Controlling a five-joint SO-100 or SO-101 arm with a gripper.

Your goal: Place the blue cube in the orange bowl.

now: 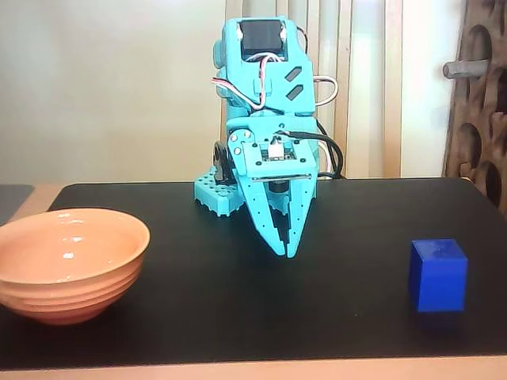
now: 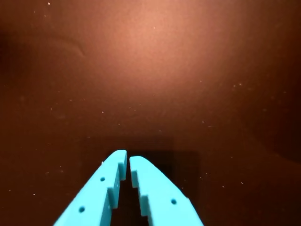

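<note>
The blue cube (image 1: 437,275) rests on the black mat at the right of the fixed view. At the far left stands the orange bowl (image 1: 70,263), with nothing inside that I can see. My turquoise gripper (image 1: 285,252) hangs at the centre, tips pointing down just above the mat, between cube and bowl and touching neither. Its fingers are shut with nothing between them. In the wrist view the gripper (image 2: 128,160) shows its two fingertips almost touching over bare dark mat; neither cube nor bowl appears there.
The black mat (image 1: 238,309) covers most of the tabletop, with a wooden edge along the front. The arm's base (image 1: 226,190) sits at the back centre. A dark perforated panel (image 1: 483,103) stands at the back right.
</note>
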